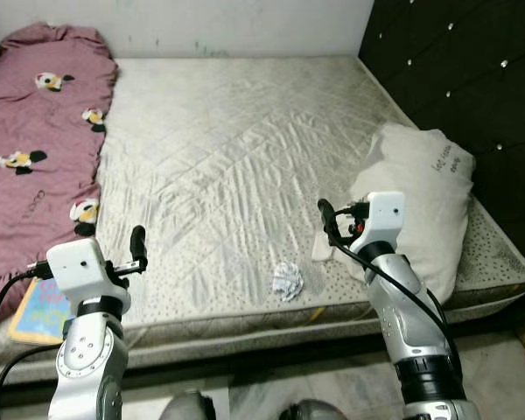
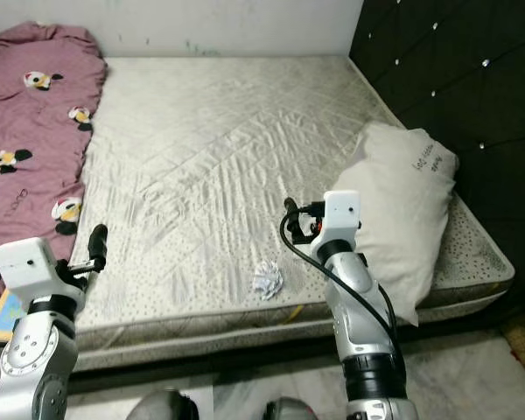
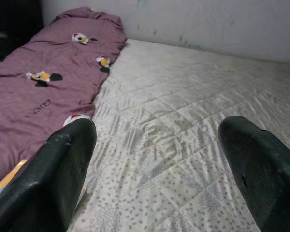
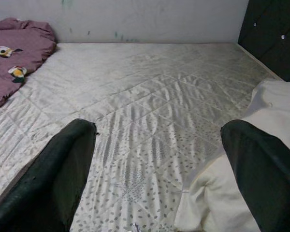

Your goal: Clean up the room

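Observation:
A crumpled white paper ball (image 1: pixel 287 280) lies on the grey quilted mattress (image 1: pixel 236 149), near its front edge. My right gripper (image 1: pixel 326 214) hovers open just right of and above the ball, next to a white pillow (image 1: pixel 424 206). In the right wrist view its fingers (image 4: pixel 63 169) stand wide apart over the mattress, with the pillow (image 4: pixel 251 145) beside them. My left gripper (image 1: pixel 137 241) is open and empty over the front left of the mattress, close to a maroon blanket (image 1: pixel 35 122); the left wrist view shows that blanket (image 3: pixel 43 92) ahead.
A colourful flat book (image 1: pixel 37 313) lies on the blanket's near end at the bed's front left corner. A black tufted headboard (image 1: pixel 472 79) runs along the right side. A white wall (image 1: pixel 245 26) stands behind the bed. Pale floor (image 1: pixel 332 389) lies below the front edge.

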Robot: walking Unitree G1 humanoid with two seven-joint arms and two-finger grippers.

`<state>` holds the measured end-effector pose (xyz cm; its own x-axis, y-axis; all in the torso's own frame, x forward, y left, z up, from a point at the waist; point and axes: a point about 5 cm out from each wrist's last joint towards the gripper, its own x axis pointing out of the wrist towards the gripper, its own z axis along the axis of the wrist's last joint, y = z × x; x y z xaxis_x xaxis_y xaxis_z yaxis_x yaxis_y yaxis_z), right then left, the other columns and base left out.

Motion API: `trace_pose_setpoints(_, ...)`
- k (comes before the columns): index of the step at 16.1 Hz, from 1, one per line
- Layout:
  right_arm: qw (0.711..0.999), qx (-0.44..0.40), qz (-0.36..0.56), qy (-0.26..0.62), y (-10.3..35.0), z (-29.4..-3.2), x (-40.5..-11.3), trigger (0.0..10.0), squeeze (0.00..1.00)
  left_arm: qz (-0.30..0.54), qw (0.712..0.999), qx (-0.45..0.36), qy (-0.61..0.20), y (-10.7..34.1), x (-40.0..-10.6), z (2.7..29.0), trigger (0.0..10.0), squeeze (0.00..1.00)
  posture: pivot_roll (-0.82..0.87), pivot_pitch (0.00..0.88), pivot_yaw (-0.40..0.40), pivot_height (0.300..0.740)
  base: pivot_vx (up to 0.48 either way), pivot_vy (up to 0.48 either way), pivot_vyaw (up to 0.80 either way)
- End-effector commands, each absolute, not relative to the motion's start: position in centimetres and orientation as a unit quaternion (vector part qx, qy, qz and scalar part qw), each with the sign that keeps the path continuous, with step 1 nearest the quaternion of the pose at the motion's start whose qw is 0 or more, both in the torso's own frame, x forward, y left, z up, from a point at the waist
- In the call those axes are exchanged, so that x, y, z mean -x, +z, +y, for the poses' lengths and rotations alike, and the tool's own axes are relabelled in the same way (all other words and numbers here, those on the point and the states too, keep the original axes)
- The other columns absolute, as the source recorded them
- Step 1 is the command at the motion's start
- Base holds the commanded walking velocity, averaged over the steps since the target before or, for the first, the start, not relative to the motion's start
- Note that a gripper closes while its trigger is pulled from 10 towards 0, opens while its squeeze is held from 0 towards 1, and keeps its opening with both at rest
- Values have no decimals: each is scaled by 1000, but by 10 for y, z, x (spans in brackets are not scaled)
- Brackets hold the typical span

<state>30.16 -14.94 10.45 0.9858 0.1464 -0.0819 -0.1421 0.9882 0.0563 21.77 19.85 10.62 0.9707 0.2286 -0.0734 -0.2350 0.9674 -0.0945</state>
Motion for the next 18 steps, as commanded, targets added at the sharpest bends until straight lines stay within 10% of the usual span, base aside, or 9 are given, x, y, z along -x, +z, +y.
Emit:
trace_pose_setpoints(1,996,-27,45,71,103,-150,-301,10000,0,36,991,48,120,104,-218,198,10000,0,-2,0,-53,658,0,0,0)
trace_pose_setpoints(18,994,-27,53,92,99,-144,-302,10000,0,28,990,46,128,104,-215,201,10000,0,7,0,-67,625,63,0,0)
